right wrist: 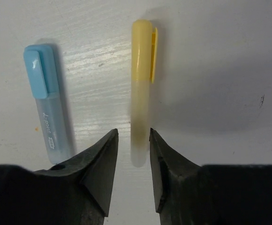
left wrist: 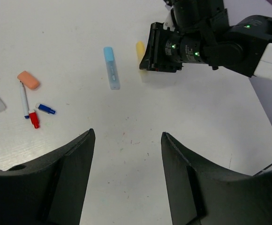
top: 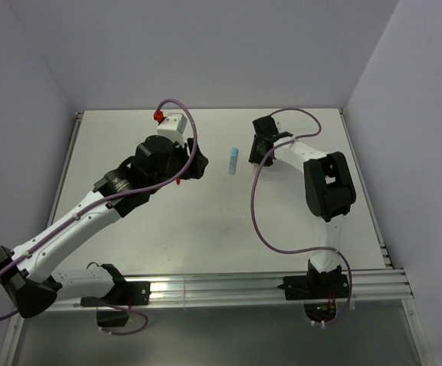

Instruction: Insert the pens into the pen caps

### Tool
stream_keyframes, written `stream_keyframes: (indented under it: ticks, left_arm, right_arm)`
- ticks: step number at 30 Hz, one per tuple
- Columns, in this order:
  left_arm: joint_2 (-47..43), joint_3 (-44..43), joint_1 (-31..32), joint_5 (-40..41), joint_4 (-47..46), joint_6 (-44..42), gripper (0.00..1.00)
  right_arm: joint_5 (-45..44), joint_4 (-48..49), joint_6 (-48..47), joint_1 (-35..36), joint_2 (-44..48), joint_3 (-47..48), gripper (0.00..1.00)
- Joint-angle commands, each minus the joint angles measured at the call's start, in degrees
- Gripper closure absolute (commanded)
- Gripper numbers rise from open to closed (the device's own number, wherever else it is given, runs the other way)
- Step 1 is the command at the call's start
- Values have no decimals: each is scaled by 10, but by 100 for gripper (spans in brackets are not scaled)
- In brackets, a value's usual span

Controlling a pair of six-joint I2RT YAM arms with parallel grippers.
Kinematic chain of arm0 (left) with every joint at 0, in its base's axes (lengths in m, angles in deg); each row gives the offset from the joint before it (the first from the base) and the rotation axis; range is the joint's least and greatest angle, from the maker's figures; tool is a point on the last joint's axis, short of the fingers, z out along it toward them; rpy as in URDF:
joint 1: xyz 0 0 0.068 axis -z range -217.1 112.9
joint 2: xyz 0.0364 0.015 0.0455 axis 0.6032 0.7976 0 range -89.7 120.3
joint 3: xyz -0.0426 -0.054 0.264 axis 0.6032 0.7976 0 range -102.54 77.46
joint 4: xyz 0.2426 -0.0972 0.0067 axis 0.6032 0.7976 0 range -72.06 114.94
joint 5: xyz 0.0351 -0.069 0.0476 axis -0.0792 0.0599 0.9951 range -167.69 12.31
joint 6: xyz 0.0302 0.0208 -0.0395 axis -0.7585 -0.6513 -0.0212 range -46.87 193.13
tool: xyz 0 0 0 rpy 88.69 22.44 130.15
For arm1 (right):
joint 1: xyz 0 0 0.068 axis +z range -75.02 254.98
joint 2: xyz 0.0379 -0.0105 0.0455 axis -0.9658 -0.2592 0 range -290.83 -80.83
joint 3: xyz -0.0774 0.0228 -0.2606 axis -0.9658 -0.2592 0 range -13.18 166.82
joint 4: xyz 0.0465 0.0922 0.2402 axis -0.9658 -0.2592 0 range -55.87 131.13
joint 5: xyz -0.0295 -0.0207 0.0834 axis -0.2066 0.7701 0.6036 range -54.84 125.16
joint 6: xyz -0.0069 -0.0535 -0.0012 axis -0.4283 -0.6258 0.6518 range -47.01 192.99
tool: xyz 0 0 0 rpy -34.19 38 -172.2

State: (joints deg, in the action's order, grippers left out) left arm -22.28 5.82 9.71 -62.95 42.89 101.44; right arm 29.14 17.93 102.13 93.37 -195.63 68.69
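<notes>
Straddling yellow pen (right wrist: 139, 84), capped, on worktop (left wrist: 197, 117): right tool (right wrist: 133, 136), fingers narrowly parted, not clamped. Blue pen (right wrist: 47, 112), capped, just left. Orange eraser (left wrist: 28, 79), thin pen (left wrist: 23, 96) further left. Left tool (left wrist: 126, 140): spread wide, empty.

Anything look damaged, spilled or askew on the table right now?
Nothing stands out. The yellow-capped translucent pen and blue-capped translucent pen lie flat, intact, side by side; the right gripper straddles the yellow one's bare end.

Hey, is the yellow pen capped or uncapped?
Capped: the yellow pen has a clipped yellow cap over one end of its pale barrel.
</notes>
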Motion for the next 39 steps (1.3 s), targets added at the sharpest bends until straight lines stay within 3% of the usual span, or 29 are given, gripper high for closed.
stream_keyframes:
  ticks: [1,3,11,17,32,39]
  left_arm:
    - [10,-19,-18,-25,-4,15,37]
    - [18,-22,-26,-27,-3,16,37]
    - [67,-55,-71,-9,22,46,38]
    - [139,-91,-154,20,42,92,40]
    - [459,-248,-274,131,100,104,47]
    - [546,-320,-294,135,122,95,46]
  right_arm:
    - [-7,26,-10,3,-4,-3,58]
    - [-4,28,-15,3,-3,-7,53]
    - [5,32,-22,3,40,-26,47]
    - [8,35,-27,3,103,-63,44]
    - [123,73,-35,4,294,-166,43]
    - [129,76,-43,2,338,-184,43]
